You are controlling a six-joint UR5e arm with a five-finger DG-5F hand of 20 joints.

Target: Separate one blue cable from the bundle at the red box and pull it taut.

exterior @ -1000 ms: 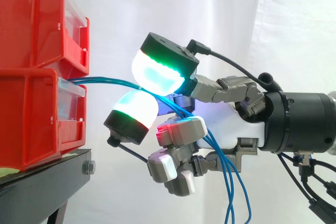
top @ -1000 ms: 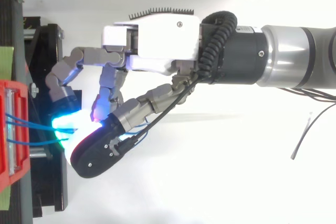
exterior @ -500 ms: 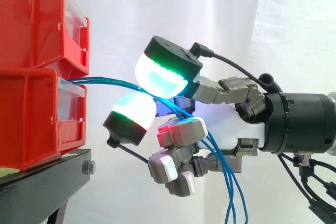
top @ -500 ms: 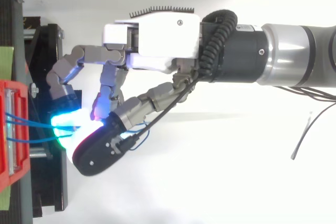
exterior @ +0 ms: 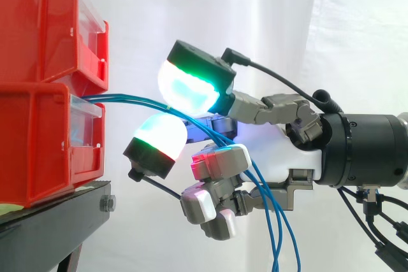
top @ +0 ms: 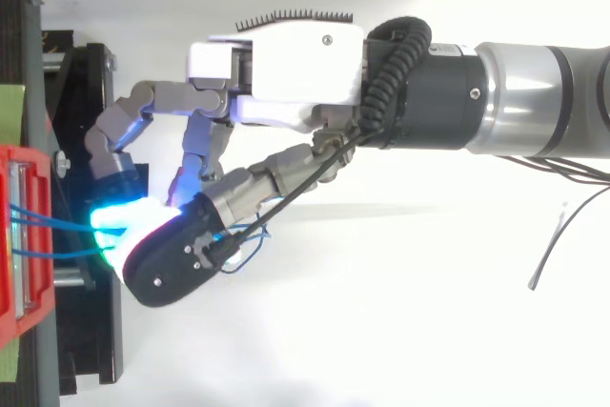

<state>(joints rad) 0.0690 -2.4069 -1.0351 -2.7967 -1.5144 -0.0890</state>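
- The hand [exterior: 280, 148] pinches the blue cables [exterior: 127, 99] between two glowing pads [exterior: 188, 87]; its other fingers are curled.
- The cables sag from the red box [exterior: 44, 138] and drape down past the palm.
- Step: grasping. Next, probably single out one strand and draw it back.

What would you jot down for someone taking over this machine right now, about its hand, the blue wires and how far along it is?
Hand: shut on the blue cables; two glowing pads pinch them a short way out from the lower red bin.
Things: the cables leave that bin's front, above the black stand, pass between the pads, run through the hand and hang loose below it.
Done: bundle gripped.
Left: several cables seem to be in the pinch, so single one out, then pull it away from the bin until straight; the span to the bin curves slightly.
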